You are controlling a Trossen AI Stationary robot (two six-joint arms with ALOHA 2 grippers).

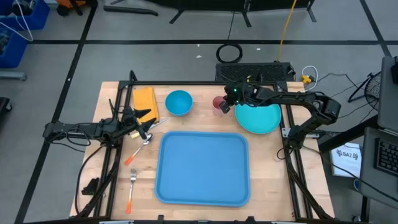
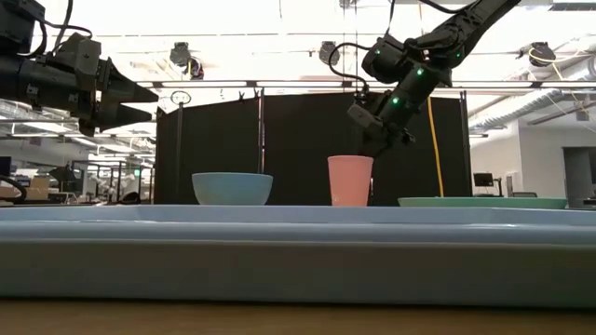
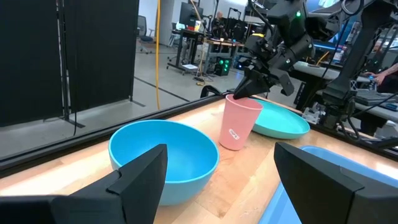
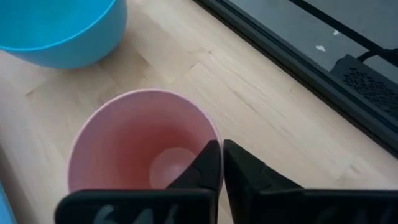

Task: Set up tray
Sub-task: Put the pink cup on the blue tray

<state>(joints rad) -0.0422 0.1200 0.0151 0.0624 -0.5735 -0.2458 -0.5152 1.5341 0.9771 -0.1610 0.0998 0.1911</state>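
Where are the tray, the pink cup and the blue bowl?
tray (image 1: pixel 202 169), high view, middle of its flat floor
pink cup (image 3: pixel 239 123), left wrist view, outer side wall
blue bowl (image 1: pixel 178 102), high view, inside bottom

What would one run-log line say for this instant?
right gripper: shut on pink cup rim | left gripper: open, above blue bowl | tray: empty
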